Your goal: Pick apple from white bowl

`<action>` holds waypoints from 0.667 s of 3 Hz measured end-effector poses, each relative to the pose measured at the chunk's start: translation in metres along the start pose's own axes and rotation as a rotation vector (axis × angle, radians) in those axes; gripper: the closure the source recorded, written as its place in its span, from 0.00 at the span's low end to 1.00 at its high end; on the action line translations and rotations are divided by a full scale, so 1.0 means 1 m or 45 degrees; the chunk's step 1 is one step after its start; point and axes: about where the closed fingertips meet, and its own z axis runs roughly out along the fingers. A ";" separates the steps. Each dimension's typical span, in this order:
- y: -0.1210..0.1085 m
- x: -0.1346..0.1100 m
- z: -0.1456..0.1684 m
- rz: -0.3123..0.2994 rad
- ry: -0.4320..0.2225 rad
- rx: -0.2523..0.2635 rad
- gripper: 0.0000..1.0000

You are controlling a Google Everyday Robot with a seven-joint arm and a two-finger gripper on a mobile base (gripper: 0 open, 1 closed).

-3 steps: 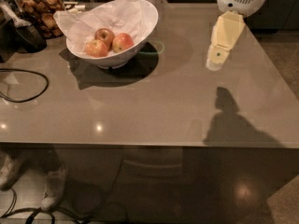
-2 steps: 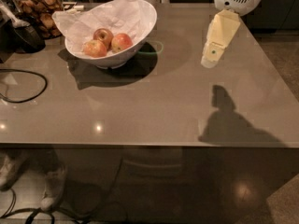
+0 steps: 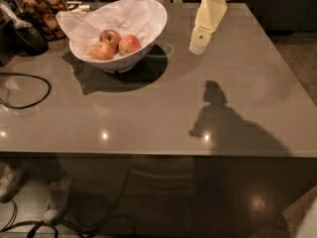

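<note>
Since the earlier frame the gripper [image 3: 197, 47] has shifted left, closer to the white bowl [image 3: 159, 26]. It hangs tilted above the table [image 3: 148, 118], just right of the bowl and apart from it; whether it is released or clenched cannot be told. The apple [image 3: 130, 44], pinkish-red, lies in the bowl on crumpled white paper [image 3: 119, 16], rightmost of three, touching a darker red apple [image 3: 110, 36] and near a paler apple [image 3: 101, 50]. The arm's shadow [image 3: 218, 120] falls on the table.
</note>
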 end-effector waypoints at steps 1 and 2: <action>-0.007 -0.042 0.004 -0.096 -0.031 0.001 0.00; -0.013 -0.052 0.005 -0.102 -0.066 0.031 0.00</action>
